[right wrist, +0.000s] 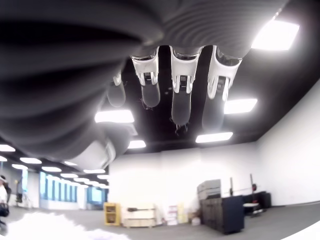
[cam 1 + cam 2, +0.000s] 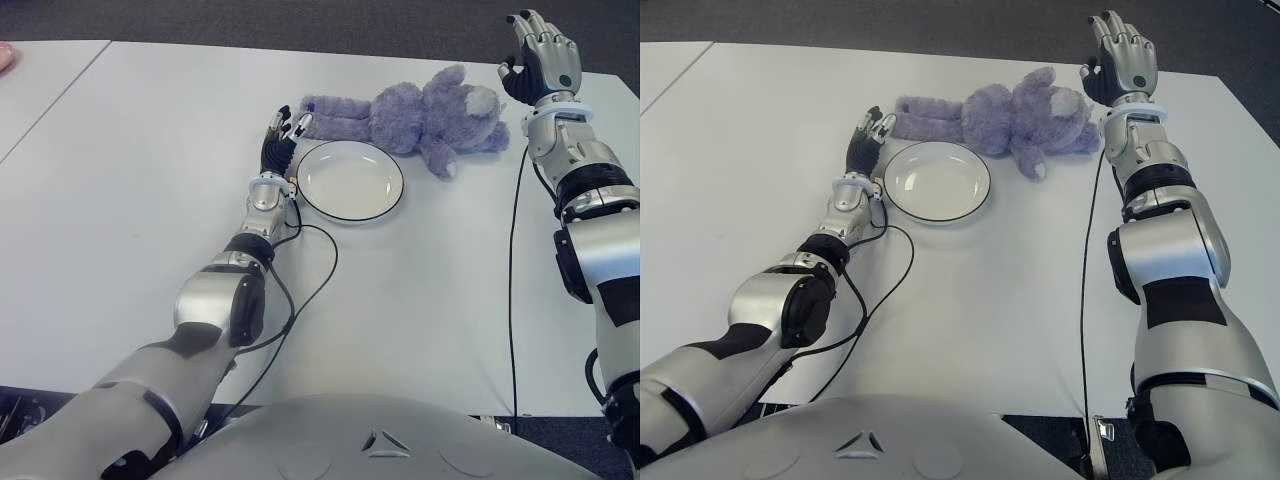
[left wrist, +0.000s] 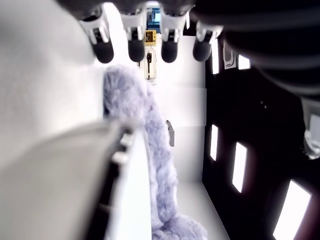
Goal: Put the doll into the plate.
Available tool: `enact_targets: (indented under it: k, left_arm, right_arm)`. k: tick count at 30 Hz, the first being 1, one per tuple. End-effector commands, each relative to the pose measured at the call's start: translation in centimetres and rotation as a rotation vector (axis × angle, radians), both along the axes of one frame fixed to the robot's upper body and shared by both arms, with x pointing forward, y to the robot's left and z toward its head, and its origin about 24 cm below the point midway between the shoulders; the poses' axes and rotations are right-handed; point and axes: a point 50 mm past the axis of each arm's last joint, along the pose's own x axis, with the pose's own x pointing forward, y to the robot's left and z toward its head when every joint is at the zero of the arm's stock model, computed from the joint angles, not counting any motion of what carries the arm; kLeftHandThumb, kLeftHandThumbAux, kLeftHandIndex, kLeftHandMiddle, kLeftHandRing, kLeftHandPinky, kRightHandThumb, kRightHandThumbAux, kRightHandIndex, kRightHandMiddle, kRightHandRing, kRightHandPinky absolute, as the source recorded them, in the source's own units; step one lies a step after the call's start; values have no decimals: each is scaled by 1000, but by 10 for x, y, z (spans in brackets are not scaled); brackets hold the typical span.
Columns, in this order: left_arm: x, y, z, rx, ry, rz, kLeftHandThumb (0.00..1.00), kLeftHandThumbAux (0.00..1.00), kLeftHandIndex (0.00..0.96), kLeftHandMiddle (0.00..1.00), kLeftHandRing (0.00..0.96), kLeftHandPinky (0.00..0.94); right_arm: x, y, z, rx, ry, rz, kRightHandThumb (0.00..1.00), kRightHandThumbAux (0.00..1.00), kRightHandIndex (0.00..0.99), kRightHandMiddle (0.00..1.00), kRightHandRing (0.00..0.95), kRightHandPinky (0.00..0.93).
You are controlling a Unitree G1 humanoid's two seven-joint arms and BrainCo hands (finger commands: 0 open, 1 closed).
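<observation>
Left hand: extended across the desk, low over its surface, at the left rim of the plate. Its fingers are straight and apart, holding nothing; the fingertips reach toward the leg end of the doll, apparently placed to take hold of the legs or to nudge the toy sideways.

Plate: white, dark-rimmed, empty, lying toward the far edge of the desk and just in front of the doll, so the transfer should be short.

Doll: a purple plush bear lying lengthwise along the far edge of the desk, legs to the left, head to the right, one limb beside the plate's far right rim. It is not in the plate and neither hand grips it.

Right hand: raised upright beyond the doll's head near the far right corner, fingers extended and empty, probably positioned to close in from the head end.
</observation>
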Motion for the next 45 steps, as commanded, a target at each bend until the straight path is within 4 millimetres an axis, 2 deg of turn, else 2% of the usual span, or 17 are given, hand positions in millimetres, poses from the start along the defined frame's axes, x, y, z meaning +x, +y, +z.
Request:
enact_targets:
  k: [1, 5, 14, 24, 33, 37, 45]
  left_arm:
    - [-68, -3, -95, -16, 454, 8, 0, 422, 0, 19, 11, 15]
    - [-67, -3, -94, -14, 457, 10, 0, 415, 0, 21, 12, 12]
    - [-67, -4, -94, -8, 455, 7, 0, 410, 0, 22, 12, 4]
    - [-66, -5, -93, -10, 459, 4, 0, 415, 0, 24, 15, 14]
    - [-66, -7, -93, -8, 457, -4, 0, 428, 0, 26, 15, 3]
    - [-65, -7, -92, -7, 457, -5, 0, 426, 0, 23, 15, 13]
    - [-64, -7, -91, -2, 458, -4, 0, 428, 0, 24, 17, 10]
  right_arm:
    - [2, -1, 12, -44, -11, -32, 505, 661, 23, 0, 56, 141]
    - [5, 5, 21, -44, -37, -20, 356, 681, 15, 0, 24, 105]
    - [9, 20, 24, -40, -65, 28, 205, 673, 6, 0, 10, 34]
    - [12, 38, 19, -48, -54, 100, 217, 631, 0, 0, 78, 1]
    - [13, 46, 15, -42, -31, 139, 218, 592, 0, 0, 42, 0]
    - [14, 55, 5, -38, 5, 167, 205, 567, 0, 0, 12, 0]
    - [15, 63, -1, -26, 44, 199, 192, 535, 0, 0, 0, 0]
